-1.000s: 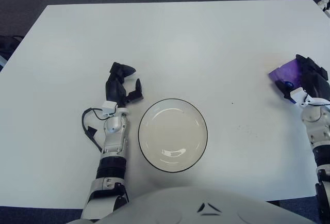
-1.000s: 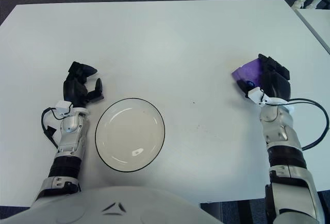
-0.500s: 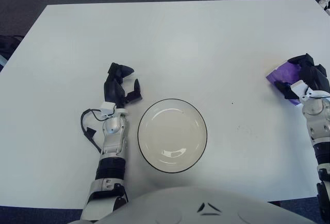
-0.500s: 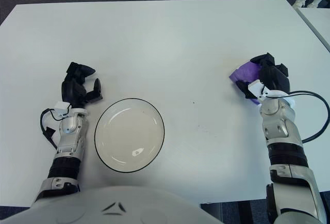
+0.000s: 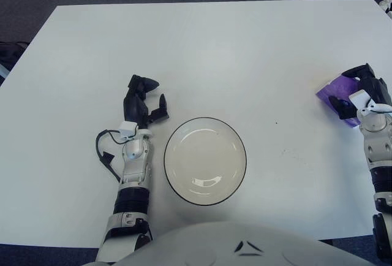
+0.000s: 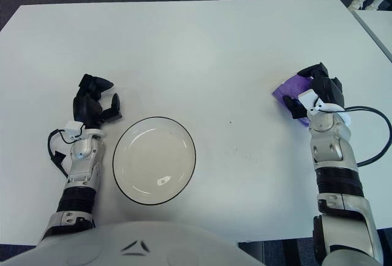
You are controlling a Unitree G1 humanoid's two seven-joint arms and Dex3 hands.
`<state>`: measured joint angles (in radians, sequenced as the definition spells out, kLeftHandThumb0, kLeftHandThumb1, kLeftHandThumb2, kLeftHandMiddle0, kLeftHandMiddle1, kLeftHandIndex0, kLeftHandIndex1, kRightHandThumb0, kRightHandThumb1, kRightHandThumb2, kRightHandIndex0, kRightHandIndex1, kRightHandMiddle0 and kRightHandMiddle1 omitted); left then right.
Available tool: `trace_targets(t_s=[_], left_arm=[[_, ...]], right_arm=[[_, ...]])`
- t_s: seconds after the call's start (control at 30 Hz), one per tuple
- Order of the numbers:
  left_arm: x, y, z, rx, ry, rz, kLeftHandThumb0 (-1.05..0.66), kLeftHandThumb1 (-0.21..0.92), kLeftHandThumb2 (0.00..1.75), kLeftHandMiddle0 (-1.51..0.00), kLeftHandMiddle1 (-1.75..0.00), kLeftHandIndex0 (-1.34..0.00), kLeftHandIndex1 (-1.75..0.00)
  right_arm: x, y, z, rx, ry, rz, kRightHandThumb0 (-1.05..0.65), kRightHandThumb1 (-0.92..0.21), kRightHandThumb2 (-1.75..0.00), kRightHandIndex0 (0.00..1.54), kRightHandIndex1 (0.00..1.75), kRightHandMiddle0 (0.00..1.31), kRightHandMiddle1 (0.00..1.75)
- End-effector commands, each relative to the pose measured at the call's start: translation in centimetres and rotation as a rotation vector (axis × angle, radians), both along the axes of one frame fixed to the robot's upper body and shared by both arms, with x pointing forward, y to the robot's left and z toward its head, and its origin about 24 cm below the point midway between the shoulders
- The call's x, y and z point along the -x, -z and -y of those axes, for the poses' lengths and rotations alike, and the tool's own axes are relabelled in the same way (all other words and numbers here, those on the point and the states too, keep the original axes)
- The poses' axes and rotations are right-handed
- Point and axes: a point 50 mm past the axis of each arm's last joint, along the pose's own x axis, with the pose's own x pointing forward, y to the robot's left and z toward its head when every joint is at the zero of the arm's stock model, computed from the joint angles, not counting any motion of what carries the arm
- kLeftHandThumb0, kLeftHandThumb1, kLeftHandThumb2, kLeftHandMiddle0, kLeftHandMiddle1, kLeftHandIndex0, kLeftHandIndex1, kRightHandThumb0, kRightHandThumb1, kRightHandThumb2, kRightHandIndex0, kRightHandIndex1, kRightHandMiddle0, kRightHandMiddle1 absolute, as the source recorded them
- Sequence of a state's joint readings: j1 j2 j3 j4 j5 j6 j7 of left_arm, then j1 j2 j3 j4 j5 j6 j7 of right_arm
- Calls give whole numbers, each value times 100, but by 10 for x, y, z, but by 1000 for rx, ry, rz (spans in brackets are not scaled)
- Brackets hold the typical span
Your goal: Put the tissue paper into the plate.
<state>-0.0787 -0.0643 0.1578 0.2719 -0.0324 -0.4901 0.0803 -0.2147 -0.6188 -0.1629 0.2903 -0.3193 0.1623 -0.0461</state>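
Observation:
A purple tissue packet (image 6: pixel 289 88) lies at the right side of the white table. My right hand (image 6: pixel 315 91) is over it, with its fingers curled around the packet's right part. A white plate with a dark rim (image 6: pixel 154 159) stands near the front of the table, left of centre, and holds nothing. My left hand (image 6: pixel 93 103) rests on the table just left of the plate, fingers relaxed and holding nothing.
A black cable (image 6: pixel 375 137) loops beside my right forearm near the table's right edge (image 6: pixel 383 51). Another cable (image 6: pixel 56 149) loops at my left wrist. Dark carpet lies beyond the far edge.
My right hand has turned and opened wider over the purple packet, which has tipped from raised and facing me to lying lower on the table. The left hand has barely moved.

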Motion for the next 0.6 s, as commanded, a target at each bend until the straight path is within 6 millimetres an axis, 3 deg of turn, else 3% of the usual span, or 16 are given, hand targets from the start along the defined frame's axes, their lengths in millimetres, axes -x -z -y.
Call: trace_targets(t_s=[0.0,0.27,0.57], left_arm=[[45,67,-6,71,-60,-314,-1,29,127,-70,-148,-49,-175],[46,68,-7,67,-56,-316,-1,29,129,-68,-152,-49,-175],[46,67,-7,59,-61,-307,-1,28,129,-69,-151,-50,-175]], right_arm=[[23,60,-13,-256,-18,-204,0,1,-164,92,159,62,175],[13,38,-29,-546,-73,8,0,0,-164,91,161,61,175],[8,18,-40,-680,-174,259,0,-1,-163,88,164,60,175]])
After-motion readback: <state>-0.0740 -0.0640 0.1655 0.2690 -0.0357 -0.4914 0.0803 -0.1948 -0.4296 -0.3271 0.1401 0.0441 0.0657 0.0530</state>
